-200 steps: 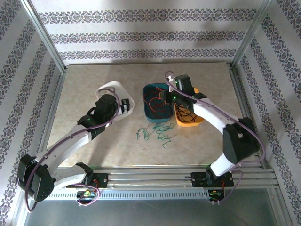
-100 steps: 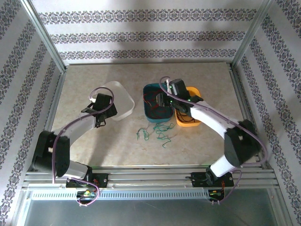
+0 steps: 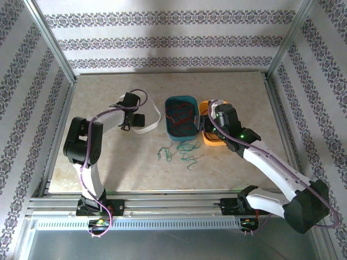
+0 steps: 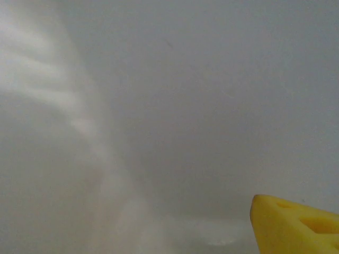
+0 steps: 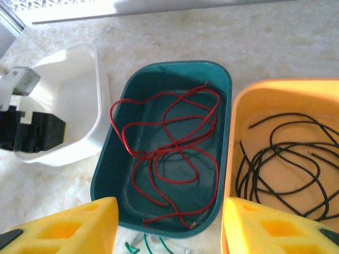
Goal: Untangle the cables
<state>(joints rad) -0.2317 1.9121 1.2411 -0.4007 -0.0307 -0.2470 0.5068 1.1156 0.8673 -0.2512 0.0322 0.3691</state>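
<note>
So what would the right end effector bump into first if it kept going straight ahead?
Probably the teal bin: the right end effector points at its near wall, with the red cable just inside. Depth is unclear, so it might reach the cable first.

Entry: legible markings. Txt, labels, brand names, nos., signs: none could be read.
</note>
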